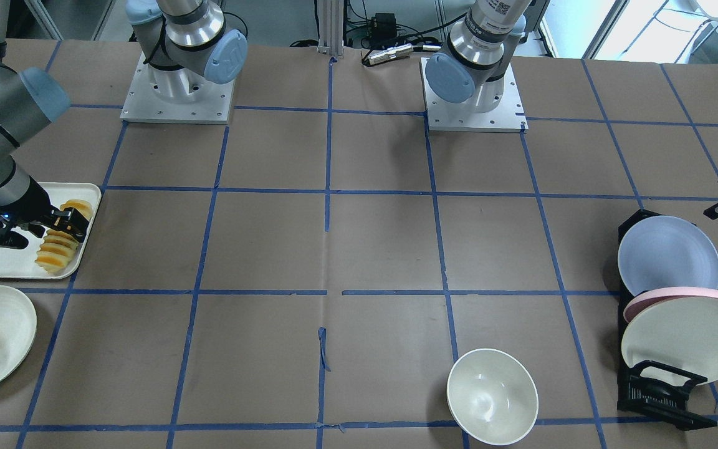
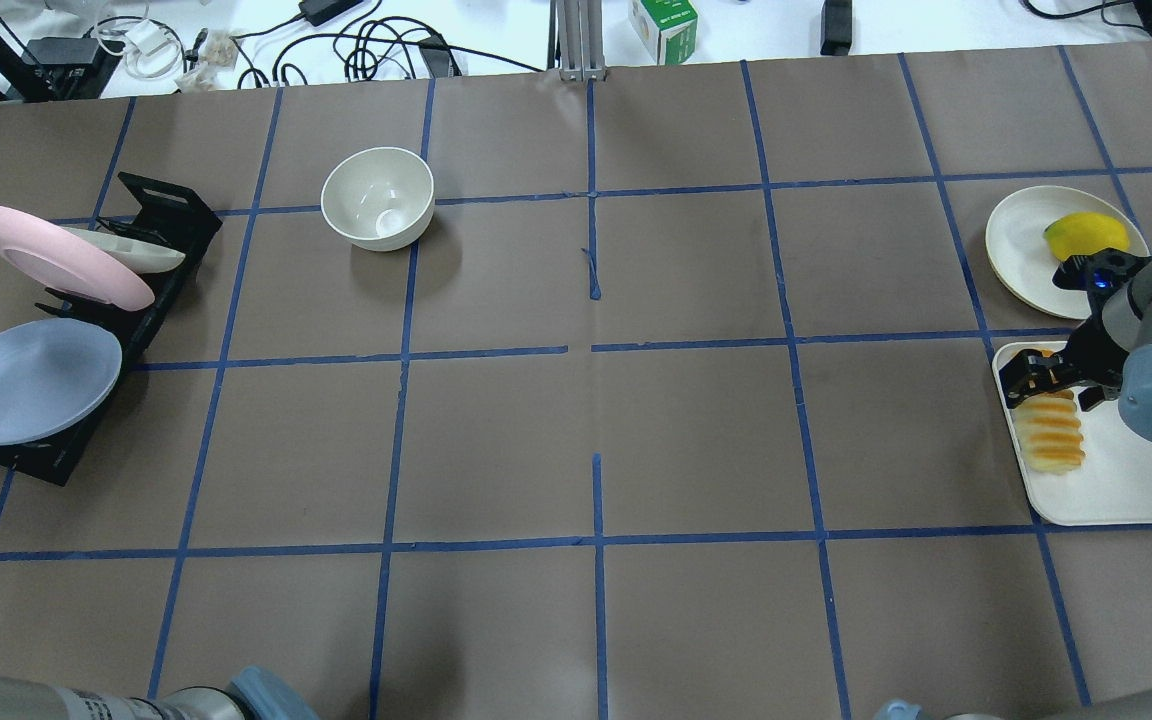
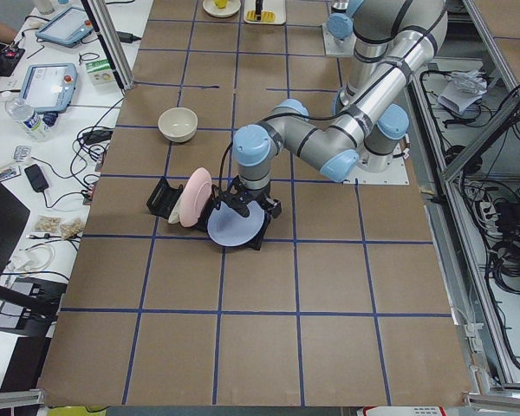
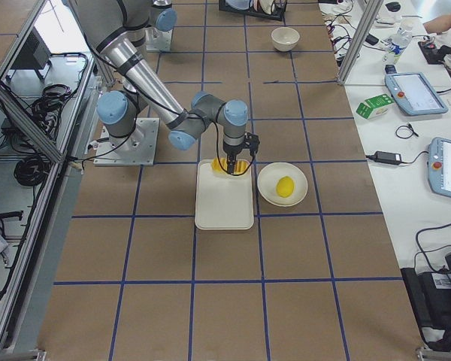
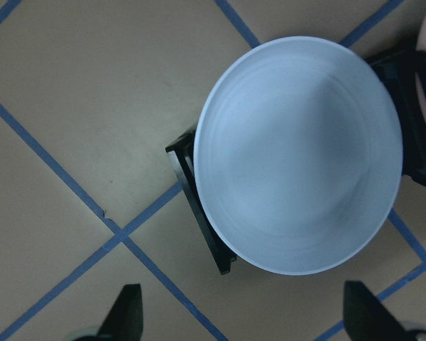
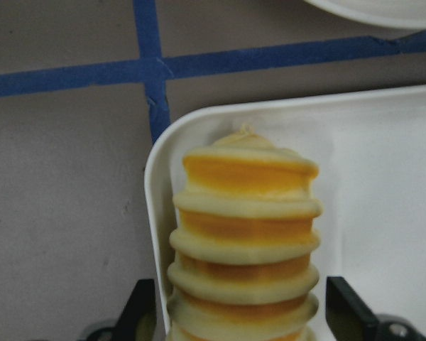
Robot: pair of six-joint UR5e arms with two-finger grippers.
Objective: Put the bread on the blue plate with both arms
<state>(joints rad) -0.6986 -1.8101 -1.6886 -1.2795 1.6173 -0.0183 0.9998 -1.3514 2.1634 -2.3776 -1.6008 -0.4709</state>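
Bread: ridged orange-and-pale-yellow loaf [image 6: 245, 234] lies on the white rectangular tray [image 6: 383, 177], between the right jaws.
Right jaws: spread, one finger on each side of the loaf, gaps showing; no grip.
Blue plate: round matte pale-blue plate [image 5: 298, 156] leans in the black rack [image 5: 186, 170], just ahead of the left jaws.
Left jaws: parted, empty.
Progress: nothing placed yet. Remaining, I judge: grip both, set the plate on the counter [image 2: 596, 420], put the loaf on it.

The bench [image 2: 696, 440], brown with a blue tape grid, carries a white tray [image 2: 1116, 490] at one end, a small plate [image 2: 1021, 240] just beside it, a bowl [image 2: 377, 198] and a black rack [image 2: 171, 205].
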